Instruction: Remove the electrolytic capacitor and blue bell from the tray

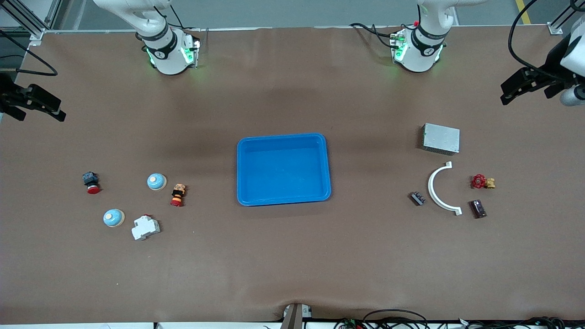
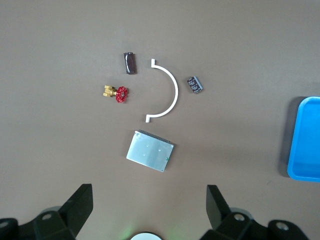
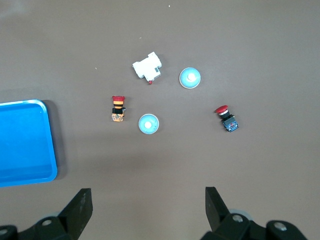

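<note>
A brown-covered table [image 1: 292,265] fills the scene, with both arm bases along its top edge; the blue tray [image 1: 283,169] lies at centre, and nothing is visible inside it. Toward the right arm's end lie two blue bells [image 1: 156,181] [image 1: 114,218], a red-capped push button [image 1: 91,182], an orange-and-red switch [image 1: 178,195] and a white breaker [image 1: 145,227]. Toward the left arm's end lie a grey metal box [image 1: 440,138], a white curved bracket [image 1: 441,188], a red valve [image 1: 482,182], a small dark ribbed part [image 1: 417,198] and a dark cylinder [image 1: 477,209], probably the electrolytic capacitor. The left gripper [image 2: 149,200] hangs high over its own end, fingers spread and grasping nothing; the right gripper [image 3: 148,201] hangs likewise over its end, fingers released. Judgement: both task items already appear to lie outside the tray, so the removal looks finished; no further pick seems called for, only a check.
</note>
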Robot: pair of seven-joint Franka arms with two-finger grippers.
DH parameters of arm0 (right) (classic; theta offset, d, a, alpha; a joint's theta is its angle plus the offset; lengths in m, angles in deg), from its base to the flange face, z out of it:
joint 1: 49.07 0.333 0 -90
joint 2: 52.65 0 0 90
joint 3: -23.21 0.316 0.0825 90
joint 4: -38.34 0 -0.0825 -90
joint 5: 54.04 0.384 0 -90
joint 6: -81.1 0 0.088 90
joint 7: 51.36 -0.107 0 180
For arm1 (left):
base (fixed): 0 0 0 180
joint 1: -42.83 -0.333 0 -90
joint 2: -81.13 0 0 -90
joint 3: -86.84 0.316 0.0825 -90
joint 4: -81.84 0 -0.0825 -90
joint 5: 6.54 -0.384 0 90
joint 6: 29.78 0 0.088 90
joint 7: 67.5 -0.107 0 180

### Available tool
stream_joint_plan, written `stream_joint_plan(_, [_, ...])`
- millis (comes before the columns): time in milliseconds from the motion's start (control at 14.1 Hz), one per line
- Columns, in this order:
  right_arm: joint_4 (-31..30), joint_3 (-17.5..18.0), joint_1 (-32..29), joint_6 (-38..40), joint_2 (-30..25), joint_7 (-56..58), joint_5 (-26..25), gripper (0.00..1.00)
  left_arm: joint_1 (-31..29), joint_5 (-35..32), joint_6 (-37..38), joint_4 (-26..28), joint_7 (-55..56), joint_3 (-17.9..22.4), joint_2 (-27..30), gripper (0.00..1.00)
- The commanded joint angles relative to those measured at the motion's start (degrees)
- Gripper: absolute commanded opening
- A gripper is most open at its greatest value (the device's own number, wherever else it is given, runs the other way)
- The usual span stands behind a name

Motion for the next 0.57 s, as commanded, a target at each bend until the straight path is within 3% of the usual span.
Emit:
stream_joint_plan(0, [-0.97,0.74,-1.11,-0.11,-1.05,0.18,-0.34,1.00,0.79,0.17,1.24,-0.69,-1.06,0.52,1.02,1.00])
stream_joint_plan(496, [-0.97,0.65,-1.20,-0.11,-1.05,0.27,-0.34,1.00,0.35,1.05,1.15,-3.16,-3.44,0.61,-1.96,1.00])
